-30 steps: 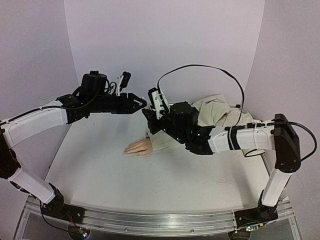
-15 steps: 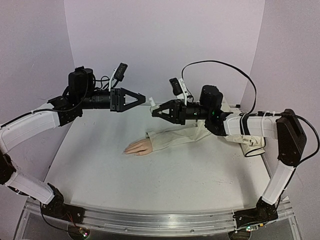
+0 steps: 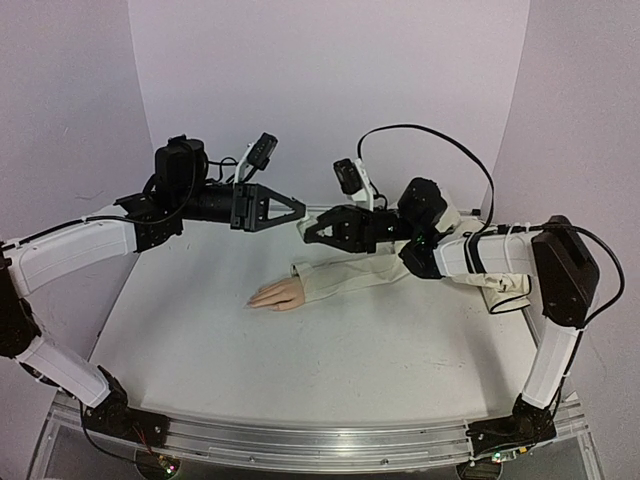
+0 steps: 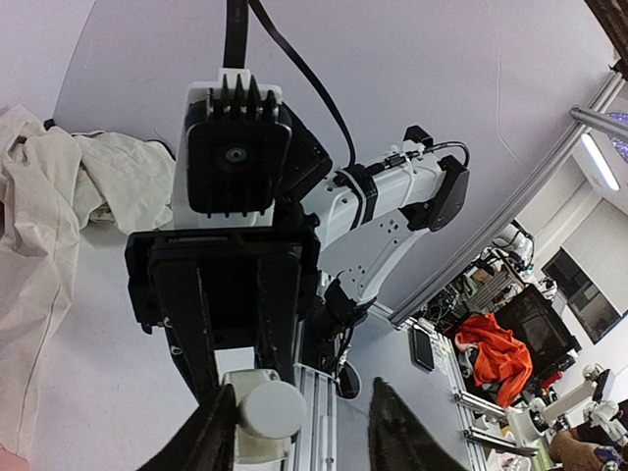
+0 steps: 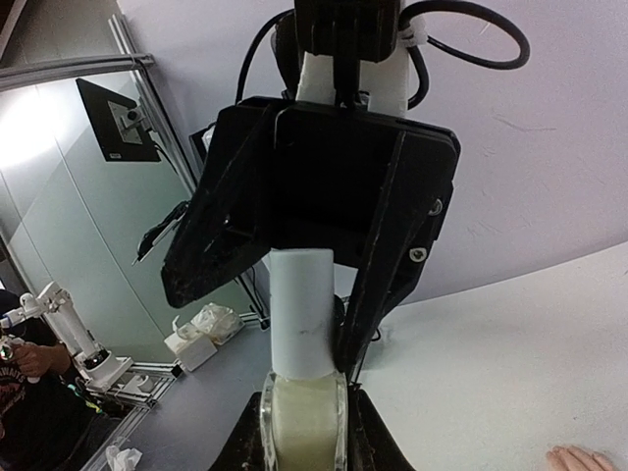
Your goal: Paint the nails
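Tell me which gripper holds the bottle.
The right gripper, jaws shut on the small bottle; the left gripper has its jaws open around the white cap.

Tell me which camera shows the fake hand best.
The top external view: the whole fake hand lies in plain sight on the table, coming out of its sleeve. The right wrist view catches only fingertips at its bottom corner. The left wrist view shows sleeve cloth, no clear hand.

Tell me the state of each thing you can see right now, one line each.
left gripper: open, jaws astride the cap
right gripper: shut on the bottle
bottle: held in the air, cap on
fake hand: lying on the table, untouched
nails: too small to tell if painted
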Robot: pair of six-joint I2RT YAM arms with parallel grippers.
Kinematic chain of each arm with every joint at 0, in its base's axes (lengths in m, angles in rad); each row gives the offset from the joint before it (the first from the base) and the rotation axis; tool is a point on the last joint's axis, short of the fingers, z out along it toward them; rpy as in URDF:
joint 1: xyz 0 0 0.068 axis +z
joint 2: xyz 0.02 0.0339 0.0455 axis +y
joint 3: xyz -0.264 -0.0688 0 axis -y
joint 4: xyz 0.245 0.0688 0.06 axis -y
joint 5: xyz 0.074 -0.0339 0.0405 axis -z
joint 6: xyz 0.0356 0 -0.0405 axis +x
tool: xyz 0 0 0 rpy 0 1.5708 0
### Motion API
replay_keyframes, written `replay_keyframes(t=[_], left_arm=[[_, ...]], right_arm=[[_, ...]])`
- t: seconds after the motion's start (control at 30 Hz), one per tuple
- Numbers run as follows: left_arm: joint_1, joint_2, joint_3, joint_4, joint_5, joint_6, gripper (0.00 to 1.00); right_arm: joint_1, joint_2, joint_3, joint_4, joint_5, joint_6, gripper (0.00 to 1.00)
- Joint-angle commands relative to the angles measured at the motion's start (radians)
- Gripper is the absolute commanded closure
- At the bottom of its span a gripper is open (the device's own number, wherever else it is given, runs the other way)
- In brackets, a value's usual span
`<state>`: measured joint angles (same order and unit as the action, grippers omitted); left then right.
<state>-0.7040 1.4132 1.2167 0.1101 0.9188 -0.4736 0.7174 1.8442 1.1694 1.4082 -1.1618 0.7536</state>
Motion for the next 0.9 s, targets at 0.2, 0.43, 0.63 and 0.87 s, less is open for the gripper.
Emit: replay_keyframes(t=[0.2, 0.43, 0.63, 0.87], left_arm=[[-0.014, 0.015, 0.065, 0.062, 0.022, -0.006, 0.75], [-0.014, 0.022, 0.067, 0.059, -0.048, -0.005, 0.90], [-0.019, 0.000, 0.055, -0.057, -0.303, 0.040, 1.00], [-0.054, 0.037, 0.165, -0.450, -0.884, -0.046, 1.00]], right_arm=[[-0.004, -0.002, 0.018, 0.133, -0.016, 0.034, 1.00], [-0.004, -0.014, 0.007, 0.069, 0.046, -0.043, 1.00], [-0.001, -0.122, 0.024, -0.455, 0.524, -0.416, 1.00], [0.166, -0.128, -0.001, -0.564, 1.801, -0.659, 1.00]])
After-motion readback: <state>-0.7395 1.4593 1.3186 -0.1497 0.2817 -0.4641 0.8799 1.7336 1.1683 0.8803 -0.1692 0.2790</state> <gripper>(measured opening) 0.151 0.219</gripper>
